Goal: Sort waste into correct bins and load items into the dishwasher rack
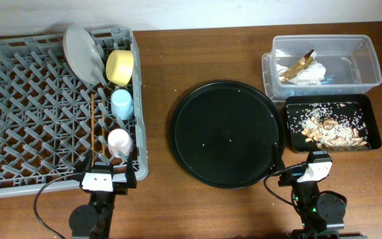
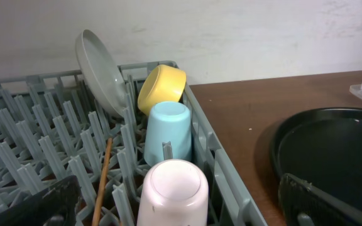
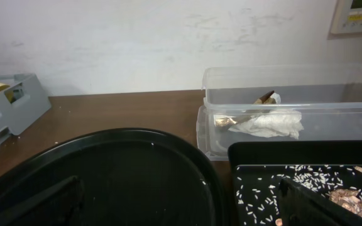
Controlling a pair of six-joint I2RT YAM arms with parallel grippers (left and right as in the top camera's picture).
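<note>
Dishwasher rack (image 1: pixel 18 99) occupies the left of the overhead frame on the brown table (image 1: pixel 158 73). All items stand along its right side: pale grey plate (image 1: pixel 83 53) upright on edge at the upper corner, yellow bowl (image 1: pixel 120 66) tipped on its side just beside the plate, light-blue cup (image 1: pixel 122 104) inverted below the bowl, pink cup (image 1: pixel 119 141) inverted below that. Chopsticks (image 1: pixel 95 126) lie lengthwise in the lattice, just left of the two cups. Left gripper (image 1: pixel 109 171) sits at the rack's lower right corner; its wrist view shows the fingers (image 2: pixel 43 201) spread wide at the frame's bottom corners, gripping nothing. Large round black tray (image 1: pixel 225 129) lies at centre, bare save a few pale specks. Upper right: clear tub (image 1: pixel 360 63) contains the white tissue (image 1: pixel 309 74) with the brown-and-gold wrapper (image 1: pixel 297 65) resting on it. Directly below the tub, the shallow black tray (image 1: pixel 374 126) holds tan-brown food scraps (image 1: pixel 333 135) and scattered pale crumbs. Right gripper (image 1: pixel 314 159) sits at the lower edge of this tray; fingers (image 3: pixel 319 201) apart, empty.
</note>
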